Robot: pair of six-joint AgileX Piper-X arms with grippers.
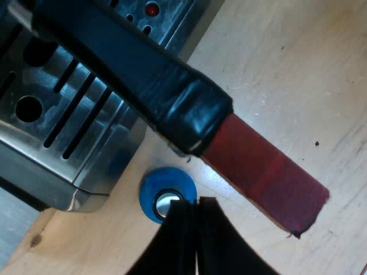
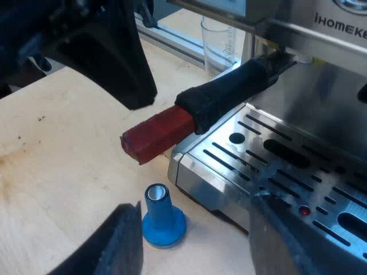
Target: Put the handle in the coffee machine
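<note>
My left gripper [image 1: 195, 201] hung over the wooden counter [image 1: 287, 69] with its two black fingers [image 1: 221, 240] pressed closed on each other, only a hairline between them and nothing in their grip. Seen past their tips, the blue tamper [image 1: 167, 193] stood upright on the counter, wide end down and its silvery face up, just beside the corner of the drip tray [image 1: 69, 114]; I could not tell from my own view whether the tips touched it, though from the right wrist view the left gripper sat clear above it, near the red end. My right gripper [image 2: 196, 211] was spread wide, one finger over the bare wood and the other over the slotted tray, holding nothing, with the tamper low between them. The holder [image 2: 282, 57] sat up at the espresso machine [image 2: 321, 86], under the front panel with its lettering, and its dark handle [image 2: 229, 91] reached out from there above the tray. The red end [image 2: 156, 134] stuck out past the tray's corner, over the counter. Neither of my grippers touched the handle. A small red dot [image 2: 304, 211] showed among the tray's slots. A measuring glass [image 2: 219, 43] stood beyond the handle, close by the machine's side. The machine stood near an edge of the counter.
</note>
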